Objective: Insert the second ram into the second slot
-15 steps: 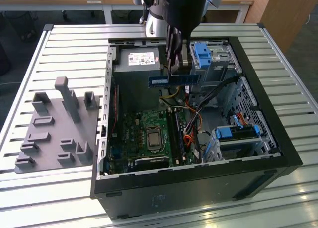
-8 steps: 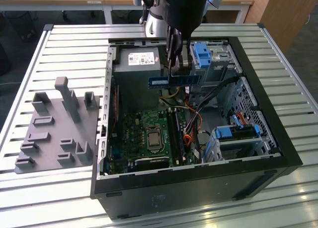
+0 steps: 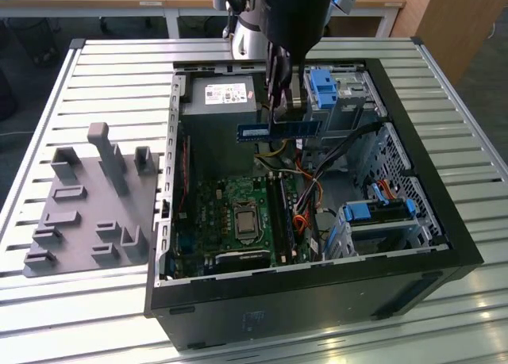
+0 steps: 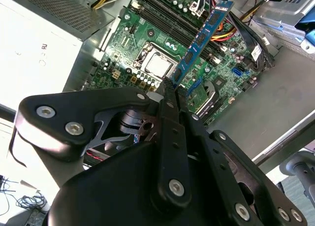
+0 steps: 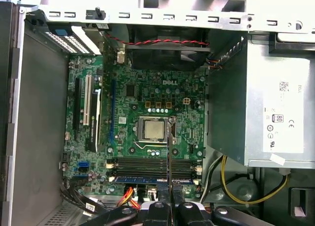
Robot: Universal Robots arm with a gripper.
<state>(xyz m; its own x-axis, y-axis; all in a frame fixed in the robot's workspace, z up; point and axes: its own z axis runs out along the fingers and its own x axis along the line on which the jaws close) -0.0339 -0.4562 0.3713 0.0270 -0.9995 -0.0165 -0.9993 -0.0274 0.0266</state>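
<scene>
The second ram (image 3: 279,129), a thin blue board, hangs level above the open computer case (image 3: 413,221), over the rear part near the power supply. My gripper (image 3: 284,110) comes down from above and is shut on the stick's middle. In the second wrist view the stick (image 4: 199,41) juts out from between the fingers (image 4: 170,117) toward the motherboard below. In the first wrist view it appears edge-on as a dark line (image 5: 168,152) crossing over the row of black memory slots (image 5: 147,163). One slot of that row holds another blue stick (image 5: 147,178).
A grey power supply (image 3: 218,102) sits beside the held stick. The processor socket (image 5: 150,128) lies next to the slots. Orange and yellow cables (image 3: 305,197) and blue drive cages (image 3: 373,213) crowd the exterior view's right. A grey fixture plate (image 3: 87,205) lies outside the case.
</scene>
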